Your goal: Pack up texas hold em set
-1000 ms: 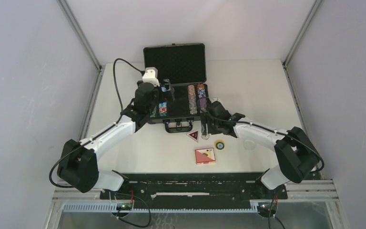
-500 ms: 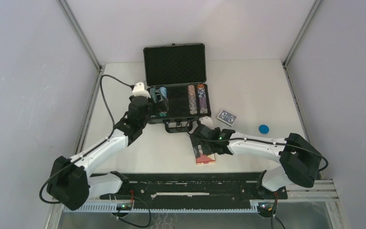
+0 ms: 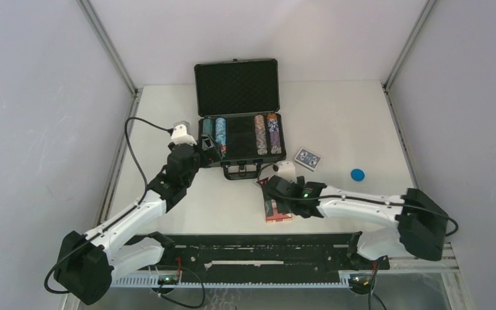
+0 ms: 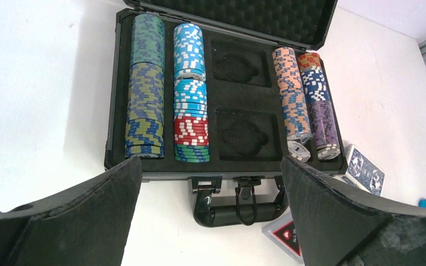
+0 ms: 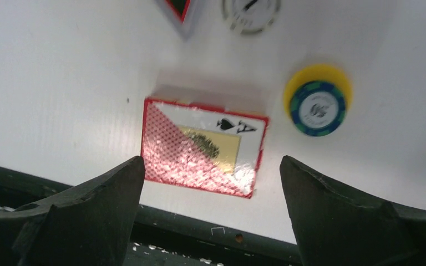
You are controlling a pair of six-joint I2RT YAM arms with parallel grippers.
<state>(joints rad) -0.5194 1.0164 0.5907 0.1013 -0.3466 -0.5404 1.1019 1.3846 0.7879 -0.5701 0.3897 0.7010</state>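
Observation:
The black briefcase point(image 3: 237, 87) lies open at the table's back, with its handle point(image 4: 238, 208) toward me. Rows of poker chips point(image 4: 190, 94) fill its left and right slots, and two middle foam pockets point(image 4: 243, 136) are empty. My left gripper point(image 3: 210, 150) is open and empty just in front of the case's left corner. My right gripper point(image 3: 274, 194) is open above the red card deck point(image 5: 202, 148), its fingers on either side and apart from it. The blue deck point(image 3: 308, 158) lies right of the case. A triangular button point(image 4: 282, 235) lies by the handle.
A yellow and green round button point(image 5: 317, 100) and a white round button point(image 5: 250, 8) lie beyond the red deck. A blue round button point(image 3: 358, 174) sits on the table at the right. The black rail point(image 3: 258, 248) runs along the near edge, close below the red deck.
My left gripper has drawn back out of the case toward the near left. My right gripper has swung from the case's right front corner to above the red deck.

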